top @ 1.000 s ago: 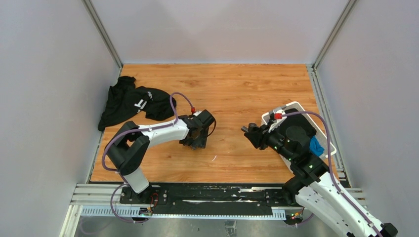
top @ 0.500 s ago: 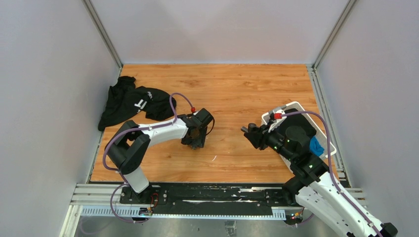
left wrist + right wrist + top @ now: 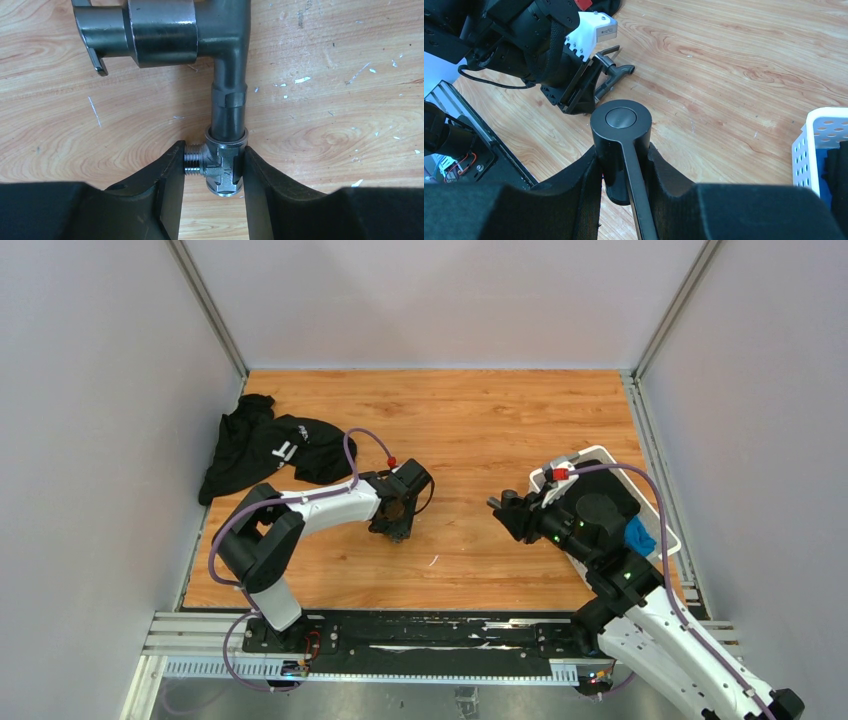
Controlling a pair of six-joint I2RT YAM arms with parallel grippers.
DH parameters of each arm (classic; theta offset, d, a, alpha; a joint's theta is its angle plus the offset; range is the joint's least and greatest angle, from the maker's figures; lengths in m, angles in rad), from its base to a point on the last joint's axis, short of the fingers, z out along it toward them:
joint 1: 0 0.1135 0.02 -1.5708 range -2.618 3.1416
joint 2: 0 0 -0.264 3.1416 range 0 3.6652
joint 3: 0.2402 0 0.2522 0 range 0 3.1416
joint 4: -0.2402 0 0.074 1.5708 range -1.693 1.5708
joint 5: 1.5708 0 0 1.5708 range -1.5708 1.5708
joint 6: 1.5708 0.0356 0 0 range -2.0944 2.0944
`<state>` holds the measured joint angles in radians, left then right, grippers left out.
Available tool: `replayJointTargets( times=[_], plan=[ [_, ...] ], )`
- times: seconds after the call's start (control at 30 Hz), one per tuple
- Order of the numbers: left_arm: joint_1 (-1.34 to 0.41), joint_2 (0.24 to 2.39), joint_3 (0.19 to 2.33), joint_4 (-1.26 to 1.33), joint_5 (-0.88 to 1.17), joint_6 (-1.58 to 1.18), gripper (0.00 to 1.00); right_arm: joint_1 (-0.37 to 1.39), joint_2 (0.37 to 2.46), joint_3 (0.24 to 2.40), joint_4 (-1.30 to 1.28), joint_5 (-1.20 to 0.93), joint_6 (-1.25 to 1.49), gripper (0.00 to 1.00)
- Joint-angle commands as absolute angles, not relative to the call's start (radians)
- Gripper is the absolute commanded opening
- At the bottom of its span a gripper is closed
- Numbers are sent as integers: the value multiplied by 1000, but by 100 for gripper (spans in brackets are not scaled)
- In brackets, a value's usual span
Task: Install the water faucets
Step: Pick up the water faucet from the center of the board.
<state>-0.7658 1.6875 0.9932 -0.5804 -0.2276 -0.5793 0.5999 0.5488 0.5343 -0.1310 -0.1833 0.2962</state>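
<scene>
**At mid-table: both grippers clamped on faucet parts**

Between the fingers of the left gripper (image 3: 213, 167) sits a small tee fitting (image 3: 223, 172), lying on the wooden table (image 3: 325, 100). One finger (image 3: 167, 195) bears against the fitting's threaded side stub. The other bears on the opposite side of its body, so the jaws pinch the fitting with no visible gap. Straight ahead of the fingertips, a dark-grey L-shaped faucet body (image 3: 230, 55) runs out of the tee's far socket. It then bends toward the tool's left and ends in a thick collar and a flanged end. The faucet body lies flat on the table.

The right gripper (image 3: 623, 165) is held off the table surface, its jaws pressed onto a black cylindrical handle piece (image 3: 620, 122) that stands upright between them. A thin lever (image 3: 640, 205) runs from the piece's cap back toward the wrist. Ahead of this tool and to its left, the left gripper and its faucet parts rest on the table. To the tool's right stands a white basket (image 3: 816, 145).

A black garment (image 3: 262, 445) lies beyond the left arm, well apart from its gripper.
</scene>
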Motion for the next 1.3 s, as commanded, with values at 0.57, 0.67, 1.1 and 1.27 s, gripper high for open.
replayJointTargets(
  times=[0.57,0.67,1.1,1.27],
  plan=[
    [-637,899,887,-301,-147,-843,0,690,601,574,103,-211,205,0],
    [-637,890,863,-261,-57,-854,0,732,704,608,170,-201,225,0],
    [-630,712,529,247,183,-1071,0,748,1159,998,7,-208,369,0],
    [-630,670,499,258,193,-1080,0,808,1303,1138,-96,-188,358,0]
  ],
)
